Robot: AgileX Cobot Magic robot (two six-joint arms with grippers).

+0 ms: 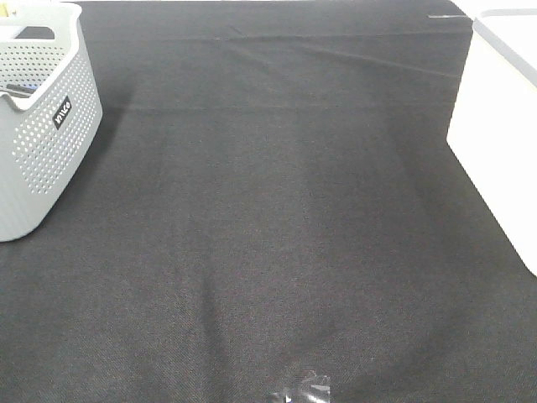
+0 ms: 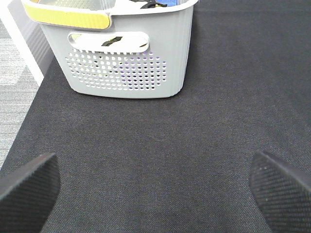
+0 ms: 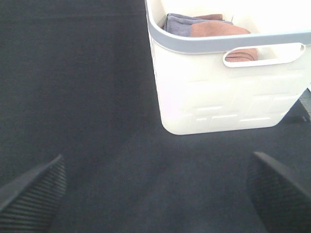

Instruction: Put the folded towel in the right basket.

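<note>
The right basket [image 3: 218, 92] is white with a grey-blue rim; it also shows at the right edge of the exterior high view [image 1: 503, 126]. Folded towels lie inside it: an orange-pink one [image 3: 218, 30] on top and a purple one [image 3: 180, 24] beside it. My right gripper [image 3: 155, 194] is open and empty, low over the black cloth a short way in front of this basket. My left gripper [image 2: 155, 189] is open and empty, facing the grey basket [image 2: 121, 53]. Neither gripper shows in the exterior high view.
The grey perforated basket [image 1: 38, 109] stands at the far left of the table, with a yellow strip [image 2: 68, 17] on its rim and dark items inside. A black cloth [image 1: 268, 235] covers the table. The table's left edge and the floor [image 2: 14, 82] show in the left wrist view.
</note>
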